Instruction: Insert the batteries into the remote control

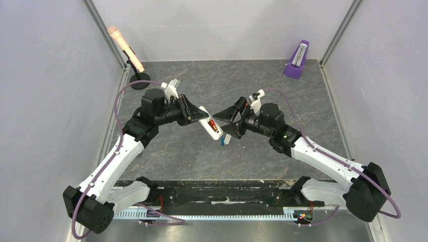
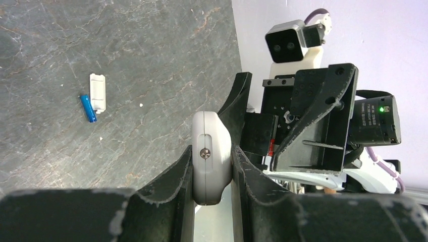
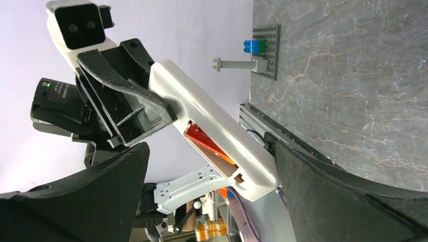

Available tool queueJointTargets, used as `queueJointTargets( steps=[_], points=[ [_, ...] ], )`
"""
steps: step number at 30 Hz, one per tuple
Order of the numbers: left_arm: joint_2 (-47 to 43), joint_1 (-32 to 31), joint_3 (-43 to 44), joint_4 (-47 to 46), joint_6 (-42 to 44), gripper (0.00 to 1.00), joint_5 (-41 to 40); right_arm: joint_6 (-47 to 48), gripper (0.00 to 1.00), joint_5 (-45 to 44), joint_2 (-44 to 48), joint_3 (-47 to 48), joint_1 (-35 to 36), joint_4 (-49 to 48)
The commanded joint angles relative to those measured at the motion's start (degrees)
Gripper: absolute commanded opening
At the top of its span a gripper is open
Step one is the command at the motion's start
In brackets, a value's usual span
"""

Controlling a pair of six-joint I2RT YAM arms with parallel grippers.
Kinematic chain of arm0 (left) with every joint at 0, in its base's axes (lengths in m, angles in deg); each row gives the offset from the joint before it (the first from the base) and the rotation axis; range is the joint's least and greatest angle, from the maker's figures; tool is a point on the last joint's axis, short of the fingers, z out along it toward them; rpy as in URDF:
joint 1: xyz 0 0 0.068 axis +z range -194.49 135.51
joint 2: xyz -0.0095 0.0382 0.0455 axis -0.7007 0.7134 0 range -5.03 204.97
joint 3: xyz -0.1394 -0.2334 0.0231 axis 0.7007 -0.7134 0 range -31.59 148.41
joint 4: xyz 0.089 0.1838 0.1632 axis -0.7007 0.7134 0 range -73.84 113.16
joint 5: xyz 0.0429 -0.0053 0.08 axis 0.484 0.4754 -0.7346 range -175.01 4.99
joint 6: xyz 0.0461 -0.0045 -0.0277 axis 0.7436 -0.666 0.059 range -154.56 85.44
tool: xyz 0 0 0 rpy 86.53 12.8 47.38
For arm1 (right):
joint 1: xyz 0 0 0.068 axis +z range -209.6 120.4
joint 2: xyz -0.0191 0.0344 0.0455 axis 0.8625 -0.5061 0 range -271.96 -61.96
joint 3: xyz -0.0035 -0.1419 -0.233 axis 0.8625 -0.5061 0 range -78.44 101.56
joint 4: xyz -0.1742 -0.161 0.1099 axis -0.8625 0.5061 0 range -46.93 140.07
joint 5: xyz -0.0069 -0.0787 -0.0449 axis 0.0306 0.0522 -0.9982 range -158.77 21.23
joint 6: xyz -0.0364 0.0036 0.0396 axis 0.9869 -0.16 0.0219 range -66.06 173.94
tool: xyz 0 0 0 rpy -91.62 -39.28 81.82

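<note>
Remote control (image 1: pixel 209 127) in left claw (image 2: pixel 212 145) holds red-orange battery (image 3: pixel 206 140).

The left claw (image 2: pixel 213 166) hides one end of the remote control (image 2: pixel 208 131).

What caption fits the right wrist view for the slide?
Left hand grips the white remote; red-orange battery lies in its open bay.
</note>
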Motion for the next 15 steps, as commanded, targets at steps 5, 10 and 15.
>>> queueJointTargets(
  steps=[5,10,15],
  points=[
    [-1.8,0.4,-0.1,-4.8,4.0,0.02,1.9,-8.5,0.94,2.1,-1.5,-2.6,0.1,-6.8],
    [-1.7,0.3,-0.6,-5.6,4.7,0.02,3.1,-8.4,0.9,2.9,-2.8,-2.3,0.1,-6.5],
    [-1.9,0.4,-1.1,-5.5,5.7,0.02,4.2,-8.5,0.89,3.4,-3.8,-2.1,0.1,-6.6]
  ],
)
